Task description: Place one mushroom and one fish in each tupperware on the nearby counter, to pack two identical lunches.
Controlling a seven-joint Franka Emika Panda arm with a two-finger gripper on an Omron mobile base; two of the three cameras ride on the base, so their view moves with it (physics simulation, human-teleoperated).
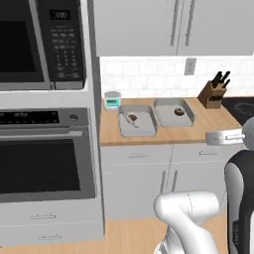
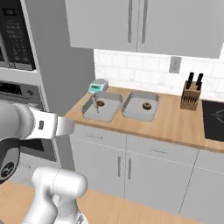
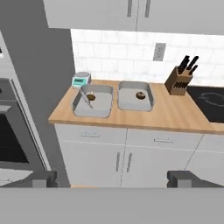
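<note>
The claw [image 3: 112, 178] hangs spread and empty, well back from both tupperwares [image 3: 92, 101], apparently part-filled.

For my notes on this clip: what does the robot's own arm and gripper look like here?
The arm is built of glossy white, rounded links with dark grey to black joint sections. No cables can be made out, but a round logo shows on a dark joint. In the hand view, the gripper has two small, dark grey, blocky fingertips.

My gripper [image 3: 112, 178] hangs with its jaws spread as wide as they go, holding nothing. My fingertips [image 3: 39, 178] stand far apart (both dark and blunt). My arm [image 2: 30, 124] reaches forward, level.
</note>
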